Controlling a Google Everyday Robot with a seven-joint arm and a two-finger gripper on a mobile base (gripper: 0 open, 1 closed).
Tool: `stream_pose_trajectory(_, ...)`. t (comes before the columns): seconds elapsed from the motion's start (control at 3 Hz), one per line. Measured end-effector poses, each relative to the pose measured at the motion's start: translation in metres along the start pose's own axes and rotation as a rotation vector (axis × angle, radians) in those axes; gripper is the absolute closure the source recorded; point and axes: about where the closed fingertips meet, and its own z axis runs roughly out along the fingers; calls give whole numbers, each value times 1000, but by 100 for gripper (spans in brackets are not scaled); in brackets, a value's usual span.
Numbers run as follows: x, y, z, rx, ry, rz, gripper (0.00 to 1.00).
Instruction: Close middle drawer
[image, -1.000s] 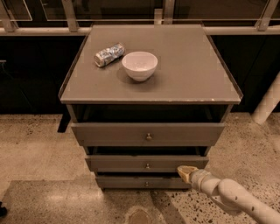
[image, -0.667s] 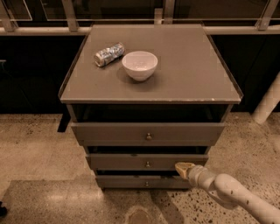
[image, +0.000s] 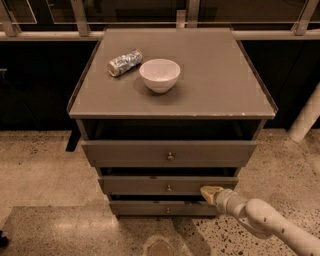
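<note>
Grey-brown middle drawer (image: 140, 185), second of three stacked fronts, stands pulled out a little and carries one round knob (image: 168, 188). One gripper (image: 211, 193) sits at the drawer's right end; it is closed. The cabinet top (image: 215, 80) holds one white bowl (image: 160, 75) and one can (image: 124, 62).

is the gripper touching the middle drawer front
Cannot tell. In the camera view the gripper overlaps the right end of the middle drawer front, but this one angle shows neither contact nor a gap.
</note>
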Motion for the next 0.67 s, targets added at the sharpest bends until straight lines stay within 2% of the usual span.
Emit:
stream_pose_trajectory(0.33,35,22,-26,-82,92,93,100)
stream_pose_trajectory(0.67,79,47,-85,-140,263,227,100)
